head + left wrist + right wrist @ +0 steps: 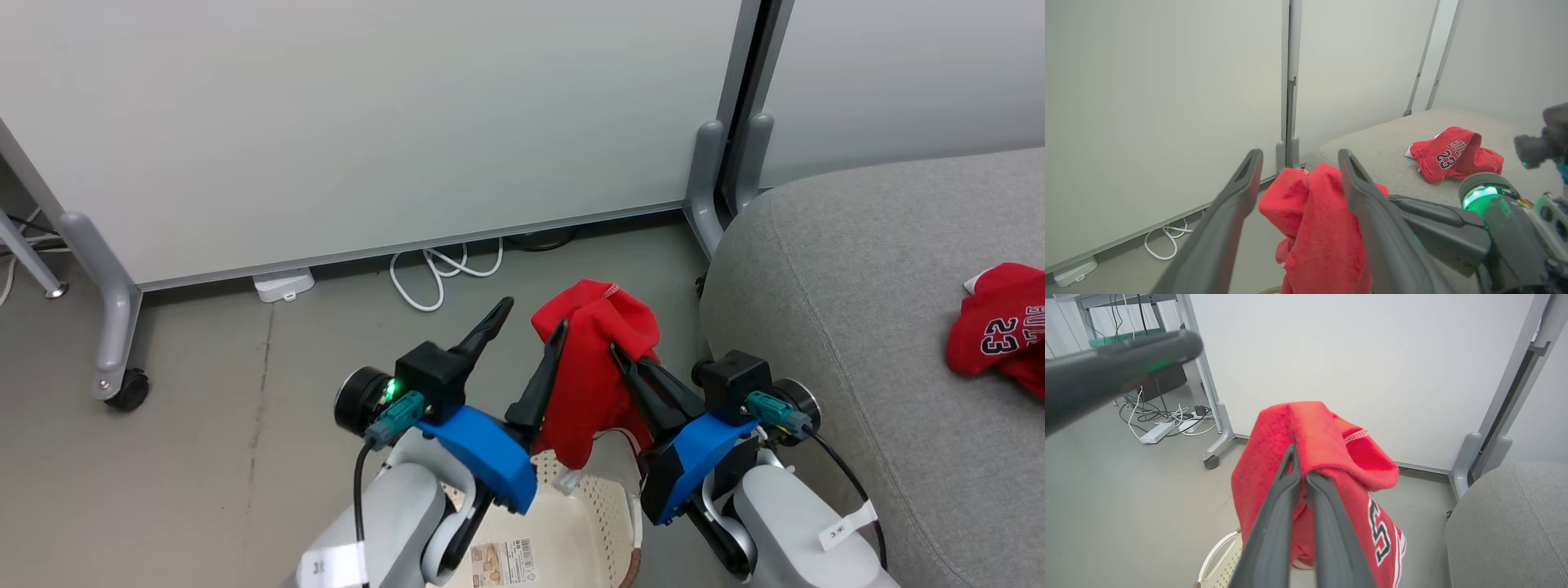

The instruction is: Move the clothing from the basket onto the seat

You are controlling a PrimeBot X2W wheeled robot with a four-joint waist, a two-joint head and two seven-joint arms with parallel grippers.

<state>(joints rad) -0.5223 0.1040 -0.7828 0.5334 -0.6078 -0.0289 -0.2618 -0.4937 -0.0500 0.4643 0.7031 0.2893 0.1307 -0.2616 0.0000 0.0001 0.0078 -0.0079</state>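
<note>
- Progress: the basket, low between my arms, shows a bare perforated floor and its label where my arms don't hide it. One piece, the held jersey, hangs above it. The 23 jersey lies on the seat. I judge the job about half done, with one piece left to carry across and set down.
- Left gripper: jaws spread wide, grasping nothing. Its right finger stands just beside the held jersey's left edge; I cannot tell whether it touches.
- Held jersey: it drapes over my right fingertips and hangs towards the basket. Its lower edge comes near the rim, and I cannot tell whether it hangs clear.
- Right gripper: clenched on a fold near the top of the held jersey.
- Seat: it lies to the right of both grippers, near the right one. The 23 jersey sits further right, well apart from the held jersey.
</note>
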